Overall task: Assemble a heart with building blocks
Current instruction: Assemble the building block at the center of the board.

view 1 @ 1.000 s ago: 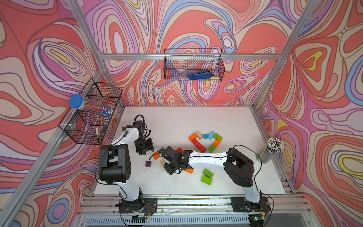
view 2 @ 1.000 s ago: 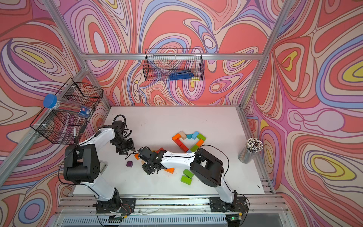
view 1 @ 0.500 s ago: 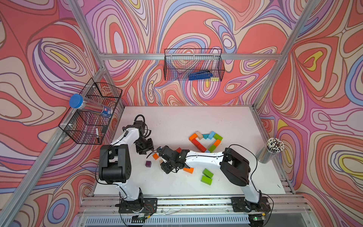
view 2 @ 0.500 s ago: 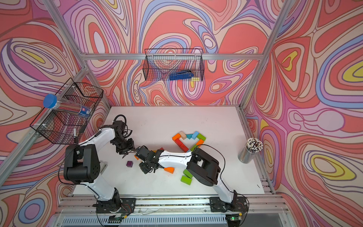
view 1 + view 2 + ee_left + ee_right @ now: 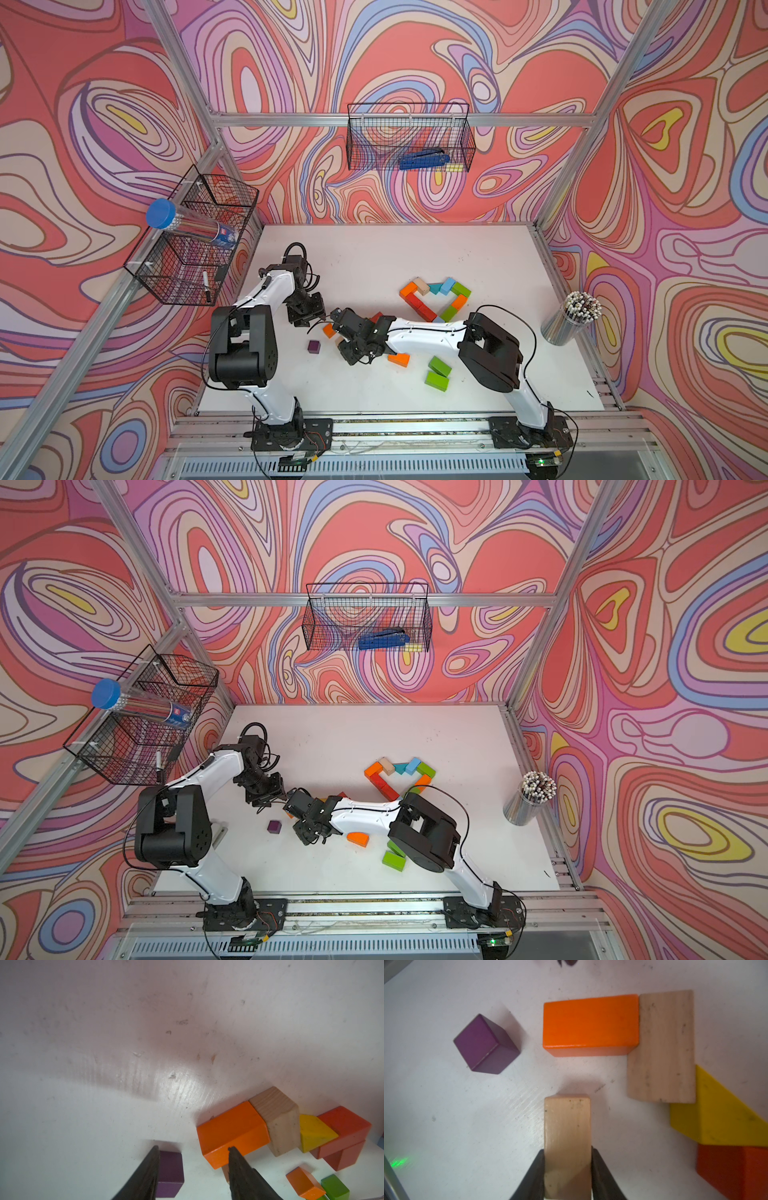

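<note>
Operator: Blocks first — has anything shifted in the last second?

Observer: The heart (image 5: 426,311) lies as before, right of the table's middle: an outline of orange, wood, teal, light-blue, green and red pieces. The purple cube (image 5: 314,346) has kept its spot too. The right arm (image 5: 419,334) has stretched further toward the left arm (image 5: 270,291), which has not moved.

Operator: And the loose ones?

Observer: Toward the front lie two green bricks (image 5: 439,365) with an orange piece (image 5: 399,359) near them. By the claws, an orange brick (image 5: 589,1024) butts against a wood brick (image 5: 662,1047), which touches a yellow wedge (image 5: 716,1113), and that meets a red block (image 5: 735,1172).

Operator: Table and room?

Observer: White table (image 5: 415,253), scuffed. Swirl-patterned walls (image 5: 124,124). A back basket (image 5: 409,137) of wire hangs on the far wall. A side basket (image 5: 187,257) on the left wall carries a blue-capped tube (image 5: 183,222). A cup of pencils (image 5: 569,320) stands at the right edge.

Operator: Claws?

Observer: The right claw (image 5: 568,1150) is clenched on a wood block (image 5: 566,1118), a finger flat on each long side. The block points at the orange brick but stays apart from it, with the cube off to one side. Whether it is lifted I cannot tell. The left claw (image 5: 192,1148) stands parted by a moderate gap, nothing between its fingers — the cube shows behind one tip, the orange brick behind the other, and whether either is touched I cannot tell.
</note>
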You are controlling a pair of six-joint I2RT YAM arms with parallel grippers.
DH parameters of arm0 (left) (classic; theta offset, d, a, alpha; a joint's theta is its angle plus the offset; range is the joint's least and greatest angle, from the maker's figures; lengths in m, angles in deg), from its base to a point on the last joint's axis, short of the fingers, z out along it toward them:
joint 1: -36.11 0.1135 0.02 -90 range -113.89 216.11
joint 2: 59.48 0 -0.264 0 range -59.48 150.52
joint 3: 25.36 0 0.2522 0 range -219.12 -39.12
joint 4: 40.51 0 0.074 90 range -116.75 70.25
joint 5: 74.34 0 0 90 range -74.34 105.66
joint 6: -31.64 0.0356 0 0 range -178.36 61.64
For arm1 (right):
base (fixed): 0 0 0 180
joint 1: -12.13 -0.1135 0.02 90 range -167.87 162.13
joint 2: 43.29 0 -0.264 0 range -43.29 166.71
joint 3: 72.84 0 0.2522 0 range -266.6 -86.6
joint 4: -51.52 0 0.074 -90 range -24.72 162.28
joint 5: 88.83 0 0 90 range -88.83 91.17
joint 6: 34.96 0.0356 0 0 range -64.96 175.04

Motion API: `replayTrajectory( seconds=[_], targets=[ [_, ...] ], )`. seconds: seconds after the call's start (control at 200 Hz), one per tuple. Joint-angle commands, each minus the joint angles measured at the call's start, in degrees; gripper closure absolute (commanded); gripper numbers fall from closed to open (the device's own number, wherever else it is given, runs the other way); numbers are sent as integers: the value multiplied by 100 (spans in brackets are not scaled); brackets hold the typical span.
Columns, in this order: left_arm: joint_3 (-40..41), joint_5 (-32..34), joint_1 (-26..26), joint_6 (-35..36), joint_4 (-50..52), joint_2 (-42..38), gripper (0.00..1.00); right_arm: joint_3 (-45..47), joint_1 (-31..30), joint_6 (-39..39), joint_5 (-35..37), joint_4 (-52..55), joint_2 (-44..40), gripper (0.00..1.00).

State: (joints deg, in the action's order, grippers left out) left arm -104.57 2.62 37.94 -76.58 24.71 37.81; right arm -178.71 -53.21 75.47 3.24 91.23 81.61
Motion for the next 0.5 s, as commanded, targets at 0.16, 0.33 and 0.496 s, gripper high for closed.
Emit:
replayTrajectory(
  seconds=[0.16, 0.33, 0.496],
  targets=[
    [69, 65, -20, -15, 197, 44, 46, -341, -38, 203, 277, 250, 295, 68],
    [75, 65, -15, -24, 197, 45, 46, -445, -40, 241, 280, 265, 387, 68],
    [71, 41, -16, -24, 195, 50, 46, -542, -33, 250, 279, 295, 457, 68]
  ],
)
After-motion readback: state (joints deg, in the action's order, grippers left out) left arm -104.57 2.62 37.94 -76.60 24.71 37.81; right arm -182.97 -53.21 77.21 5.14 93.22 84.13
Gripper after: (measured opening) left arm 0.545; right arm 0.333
